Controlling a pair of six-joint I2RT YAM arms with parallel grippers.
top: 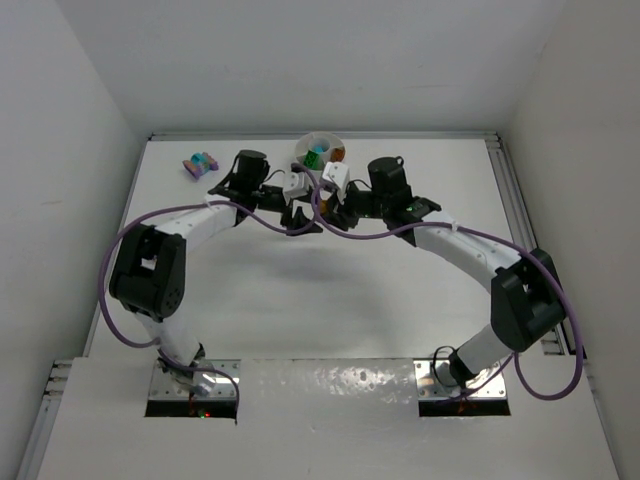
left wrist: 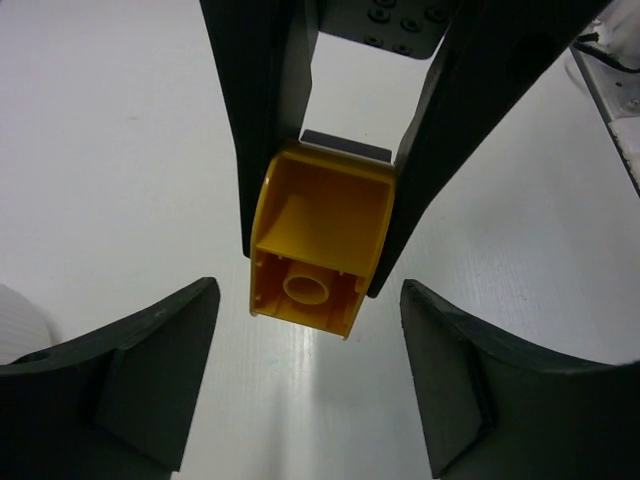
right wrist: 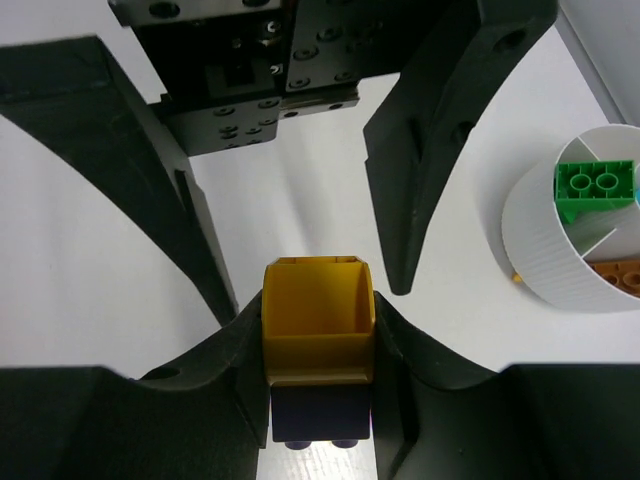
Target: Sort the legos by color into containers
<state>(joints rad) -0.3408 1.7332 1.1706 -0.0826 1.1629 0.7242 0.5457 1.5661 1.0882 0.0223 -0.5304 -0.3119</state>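
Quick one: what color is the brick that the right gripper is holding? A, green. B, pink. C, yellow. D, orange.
C: the right gripper is shut on a yellow brick; the green brick lies in the dish.

Left arm (top: 190, 228): white tube links, black joint housings, chunky black elbow block. Right arm (top: 470, 250): same build, same colours. Purple cable (top: 108, 300) ran outside each arm in loose loops, down to base. Base plates (top: 215, 378): bare shiny metal. Left gripper (left wrist: 305, 300) fingers (left wrist: 150, 370): matte black, curved, tapered to blunt tips, flat recessed pad on inner face. Right gripper (right wrist: 318, 330): identical black fingers. Gripper body (right wrist: 230, 90): black, blocky, rows of small socket screws and holes.
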